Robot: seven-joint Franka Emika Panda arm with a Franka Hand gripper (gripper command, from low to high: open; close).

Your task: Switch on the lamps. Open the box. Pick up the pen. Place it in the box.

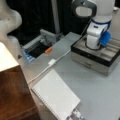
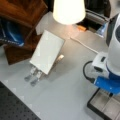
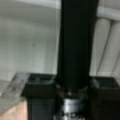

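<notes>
Wrist view: you see the pen (image 3: 76, 47) as a thick black barrel running straight up the middle, with its silver band low down, pinched between the two dark fingers (image 3: 41, 98) of your gripper (image 3: 72, 100).
Claw state: clenched on the pen, one finger to each side of the barrel.
Under the claw: the pale grey compartment tray of the box (image 3: 27, 45), its ribbed dividers showing to the right of the pen, so the pen hangs inside or just above the tray; whether it touches the tray you cannot tell.
Box: open; in a front view (image 1: 96, 62) it sits directly below the arm's wrist, black rim and silver-grey sides around the tray. In a front view (image 2: 103, 106) only its corner shows beneath the blue wrist part.
Gripper in both front views: hidden behind the white wrist housing, held above the box.
Lamps: lit; the cream-white shade glows in a front view (image 2: 68, 10), well away from the claw toward that view's top. In a front view (image 1: 6, 58) its edge shows at far left.
Notebook: white, spiral-bound, flat on the grey table (image 1: 100, 95), well apart from the claw, toward a front view's bottom (image 1: 56, 96) and seen also in a front view (image 2: 47, 51).
White cable: runs across the table between notebook and box (image 1: 58, 58).
</notes>
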